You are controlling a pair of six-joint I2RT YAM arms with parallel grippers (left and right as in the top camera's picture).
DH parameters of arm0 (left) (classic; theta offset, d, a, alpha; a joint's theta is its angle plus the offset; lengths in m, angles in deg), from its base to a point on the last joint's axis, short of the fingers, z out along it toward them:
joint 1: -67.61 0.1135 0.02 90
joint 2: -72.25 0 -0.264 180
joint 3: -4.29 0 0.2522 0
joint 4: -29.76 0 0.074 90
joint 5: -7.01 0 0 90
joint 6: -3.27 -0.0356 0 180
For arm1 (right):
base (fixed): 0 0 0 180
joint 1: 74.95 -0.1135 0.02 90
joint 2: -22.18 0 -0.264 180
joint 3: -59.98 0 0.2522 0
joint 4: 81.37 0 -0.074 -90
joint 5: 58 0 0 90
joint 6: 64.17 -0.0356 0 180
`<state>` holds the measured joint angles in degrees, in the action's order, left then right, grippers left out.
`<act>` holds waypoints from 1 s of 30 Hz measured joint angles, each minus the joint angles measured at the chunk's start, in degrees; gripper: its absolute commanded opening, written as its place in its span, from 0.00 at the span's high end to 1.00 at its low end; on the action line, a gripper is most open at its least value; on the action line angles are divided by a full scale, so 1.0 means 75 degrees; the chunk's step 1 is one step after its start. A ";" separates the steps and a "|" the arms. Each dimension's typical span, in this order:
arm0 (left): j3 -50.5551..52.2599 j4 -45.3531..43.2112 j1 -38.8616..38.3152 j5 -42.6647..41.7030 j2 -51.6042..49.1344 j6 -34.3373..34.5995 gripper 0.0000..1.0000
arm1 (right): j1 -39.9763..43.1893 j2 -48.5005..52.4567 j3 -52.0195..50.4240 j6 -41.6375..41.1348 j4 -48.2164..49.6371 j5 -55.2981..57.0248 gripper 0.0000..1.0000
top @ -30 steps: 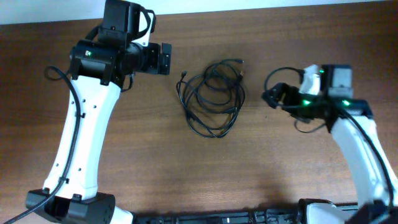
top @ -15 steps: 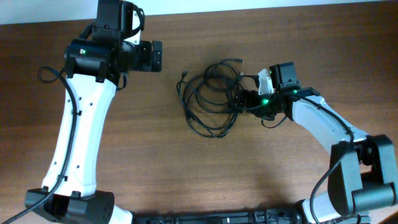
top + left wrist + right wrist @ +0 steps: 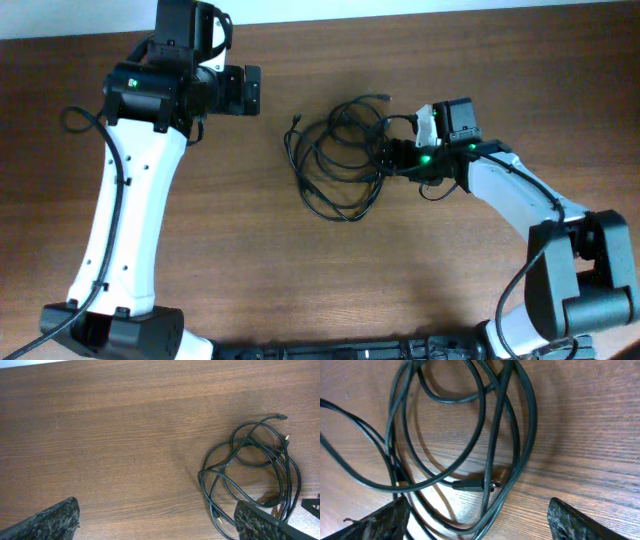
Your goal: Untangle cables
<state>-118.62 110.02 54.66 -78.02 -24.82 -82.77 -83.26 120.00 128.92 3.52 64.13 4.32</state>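
Tangled black cables [image 3: 338,158] on wooden table [image 3: 300,280]

cables [image 3: 472,485]: 1 tangle | left claw [image 3: 256,90] + right claw [image 3: 386,157]: 2 | table [image 3: 300,280]: 1

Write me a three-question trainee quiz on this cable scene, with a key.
1. True or false: the left pincer is touching the cables.
2. Pick one. The right pincer is: A) far from the tangle; B) at the tangle's edge, standing open; C) holding a cable lifted clear of the surface.
3. Fill in: the tangle lies on a brown wooden ____.

Key: 1 false, since it hangs apart from them; 2 B; 3 table.
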 measured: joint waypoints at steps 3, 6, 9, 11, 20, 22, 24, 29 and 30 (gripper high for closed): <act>0.0000 0.0000 0.0000 0.0000 0.0000 0.0000 0.01 | 0.0000 0.0271 0.0000 -0.0003 0.0006 0.0035 0.25; 0.0000 0.0000 0.0000 0.0000 0.0000 0.0000 0.01 | 0.0000 0.0560 0.0000 -0.0003 0.0003 0.0061 0.28; 0.0000 0.0000 0.0000 0.0000 0.0000 0.0000 0.01 | 0.0000 0.0717 0.0000 -0.0003 0.0090 0.0061 0.31; 0.0000 0.0000 0.0000 0.0000 0.0000 0.0000 0.01 | 0.0000 0.0810 0.0000 0.0000 0.0323 0.0052 0.35; 0.0000 0.0003 0.0000 0.0000 0.0000 0.0000 0.01 | 0.0017 0.1472 0.0268 0.0003 0.0921 -0.0382 0.72; 0.0000 0.0000 0.0000 0.0000 0.0000 0.0000 0.01 | 0.0023 0.1515 0.0265 -0.0020 0.0918 -0.0411 0.87; 0.0000 0.0003 0.0000 0.0000 0.0000 0.0000 0.01 | 0.0023 0.1565 0.0262 0.0006 0.0912 -0.0452 0.96; 0.0000 0.0000 0.0000 0.0003 0.0000 0.0000 0.01 | 0.0038 0.1612 0.0259 -0.0044 0.0901 -0.0487 0.96; 0.0000 0.0003 0.0000 0.0000 0.0000 0.0000 0.01 | 0.0038 0.1612 0.0259 -0.0044 0.0901 -0.0487 0.96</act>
<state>-118.62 110.04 54.66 -78.02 -24.82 -82.77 -82.98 132.09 130.86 3.20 70.89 0.67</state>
